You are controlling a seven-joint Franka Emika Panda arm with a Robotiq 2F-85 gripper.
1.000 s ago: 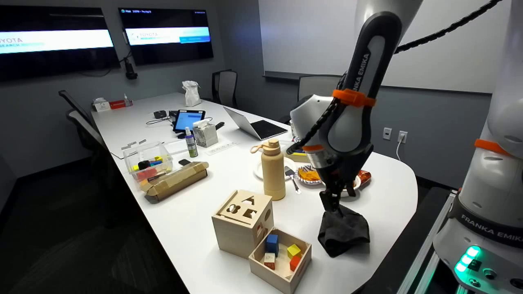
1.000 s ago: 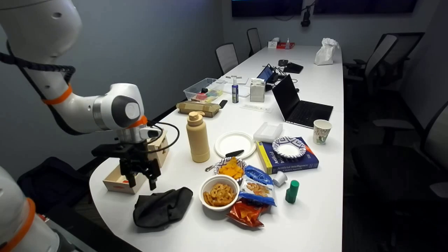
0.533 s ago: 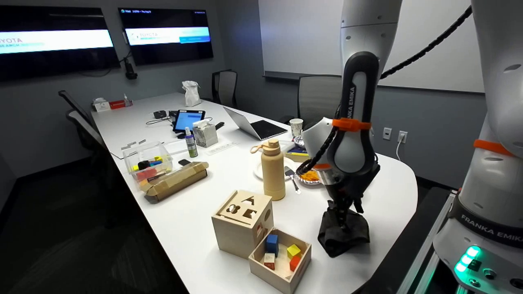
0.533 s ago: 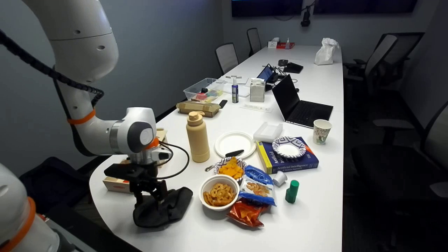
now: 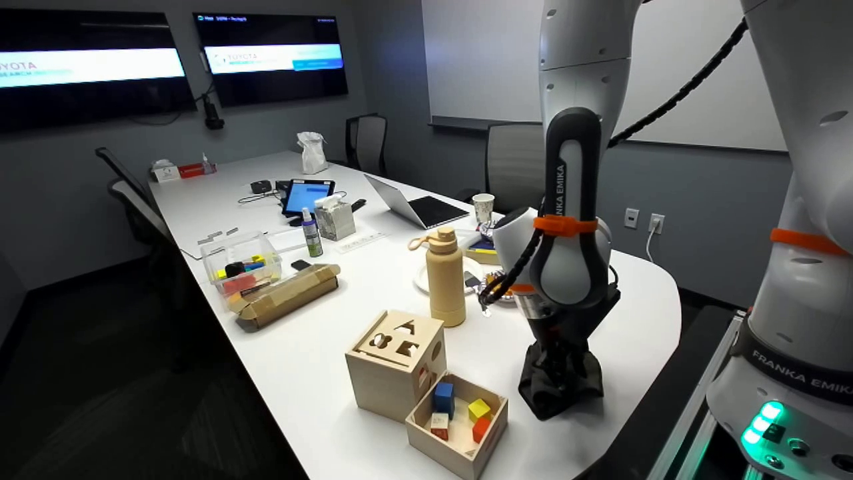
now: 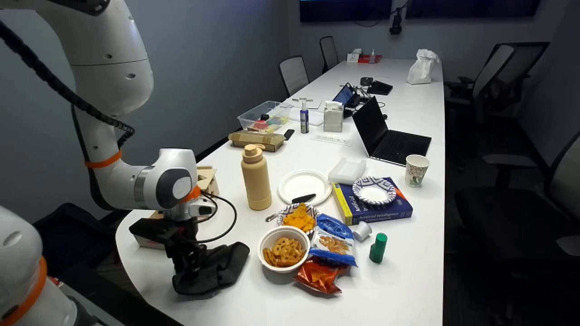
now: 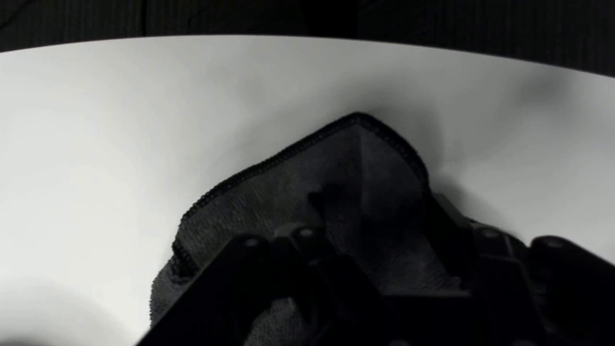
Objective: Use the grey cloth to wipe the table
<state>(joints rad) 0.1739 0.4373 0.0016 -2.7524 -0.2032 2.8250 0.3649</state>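
The dark grey cloth (image 5: pixel 534 387) lies crumpled on the white table (image 5: pixel 640 300) near its rounded end. It also shows in an exterior view (image 6: pixel 226 267) and in the wrist view (image 7: pixel 259 197), where its stitched edge points toward the table edge. My gripper (image 5: pixel 561 385) points down into the cloth in both exterior views (image 6: pixel 188 273). In the wrist view, the gripper's fingers (image 7: pixel 377 199) stand apart with cloth visible between them. The fingertips are dark against the cloth, so exact contact is hard to tell.
A wooden shape box (image 5: pixel 393 367) and an open block tray (image 5: pixel 460 453) stand beside the cloth. A tan bottle (image 6: pixel 257 179), a pretzel bowl (image 6: pixel 267 235), chip bags (image 6: pixel 319 276) and a book (image 6: pixel 385 215) stand farther along. The curved table edge (image 7: pixel 240 36) is close.
My gripper has come down from above the cloth and its fingers are now in the cloth's folds. The cloth has stayed in about the same place.
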